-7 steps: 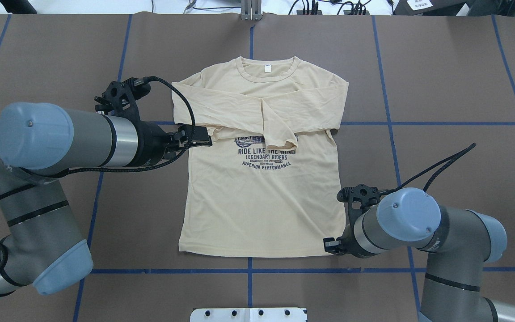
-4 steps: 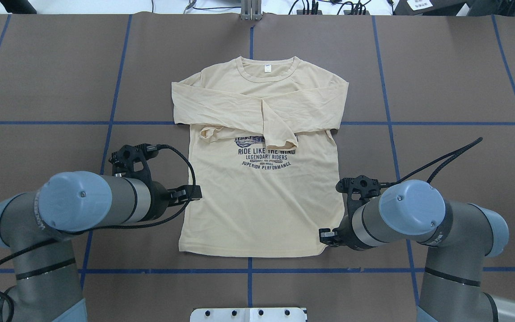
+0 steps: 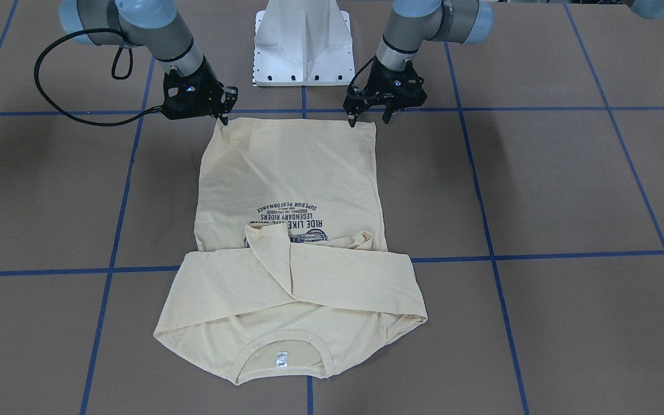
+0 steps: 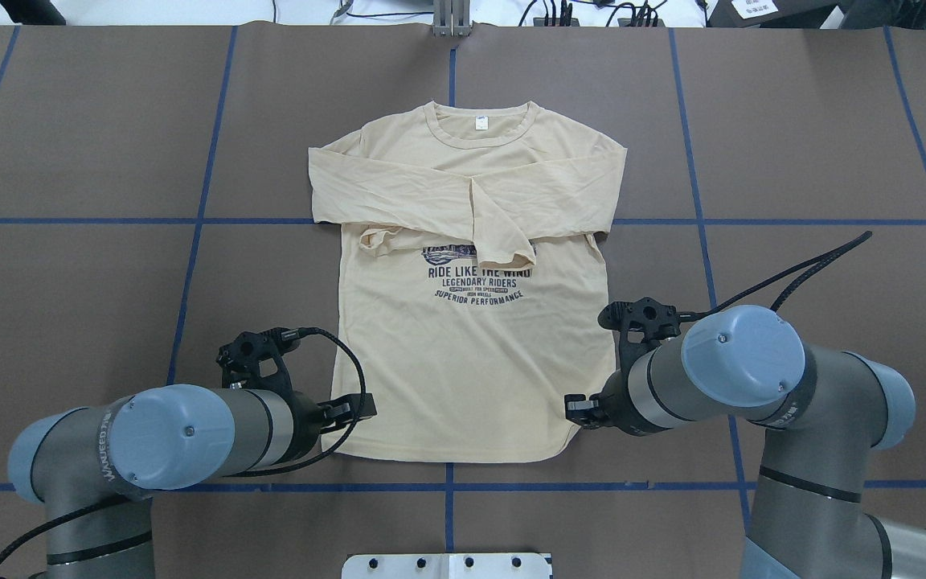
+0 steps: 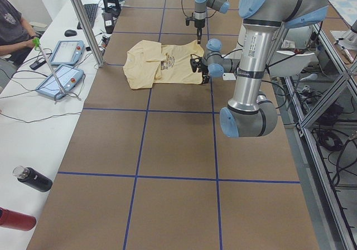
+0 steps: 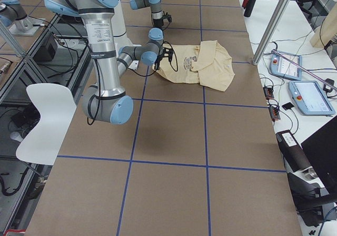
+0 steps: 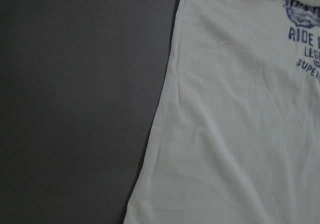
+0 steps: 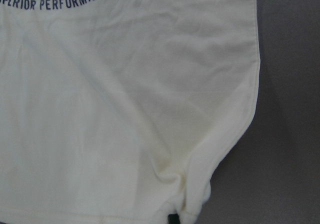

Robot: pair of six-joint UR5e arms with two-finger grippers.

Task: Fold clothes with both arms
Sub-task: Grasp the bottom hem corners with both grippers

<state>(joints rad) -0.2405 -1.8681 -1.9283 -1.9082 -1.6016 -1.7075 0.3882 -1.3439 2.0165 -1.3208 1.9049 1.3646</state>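
The T-shirt (image 4: 471, 362) lies flat on the table (image 4: 109, 121), print up, straight out from the white pedestal base (image 3: 303, 46). Its hem (image 4: 447, 460) is the edge nearest the pedestal and its collar (image 4: 479, 138) the edge farthest from it.

The first part looks done. Both sleeves are laid across the chest, the one on my left (image 4: 391, 189) and the one on my right (image 4: 547, 189), and they cross near the middle on the far side of the print from the pedestal. One cuff hangs down over the top of the lettering.

The body is not yet folded and lies at full length. I judge that I am on the step of taking the two hem corners nearest the pedestal.

My left gripper (image 3: 369, 120) stands at its corner with the fingers spread apart and nothing between them. My right gripper (image 4: 577, 410) holds the other corner a little off the table, where the cloth puckers and the hem curves inward. Those fingers have closed on it.

What remains, as I judge it, is to secure the left corner too, carry the hem away from the pedestal toward the collar, and perhaps fold once more.
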